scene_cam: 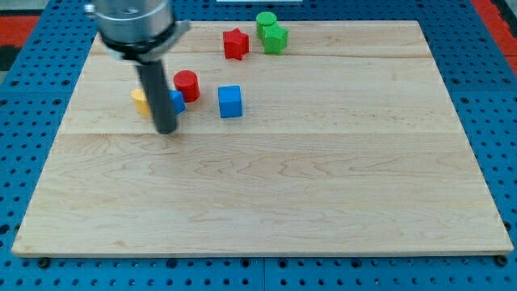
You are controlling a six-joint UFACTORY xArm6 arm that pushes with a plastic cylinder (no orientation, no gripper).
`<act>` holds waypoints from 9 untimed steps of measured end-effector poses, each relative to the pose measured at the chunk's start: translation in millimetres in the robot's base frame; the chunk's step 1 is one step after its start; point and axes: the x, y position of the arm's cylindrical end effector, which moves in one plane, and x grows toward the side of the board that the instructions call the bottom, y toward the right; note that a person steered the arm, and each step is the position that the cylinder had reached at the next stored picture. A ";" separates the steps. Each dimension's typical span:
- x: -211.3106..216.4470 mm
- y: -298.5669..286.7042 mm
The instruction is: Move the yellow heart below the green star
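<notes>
No pincer here: my tip (166,129) sits at the yellow heart's (140,100) lower right, covering a blue block (177,101). Green star (275,38) lies far off, upper right.

A red star (235,44) and green cylinder (266,21) sit near the wooden surface's (323,186) top. A red cylinder (187,84) and blue cube (230,101) lie left of centre.

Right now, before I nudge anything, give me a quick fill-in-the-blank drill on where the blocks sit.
1. The red star lies to the view's ____ of the green star.
2. My tip is at the view's ____ of the blue cube.
3. The yellow block shows at the rod's ____ side in the view.

Missing words: left; left; left
</notes>
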 end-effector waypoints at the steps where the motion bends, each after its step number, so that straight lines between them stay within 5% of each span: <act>1: -30.3 -38.5; 7: -115.6 9.5; 9: -119.4 87.8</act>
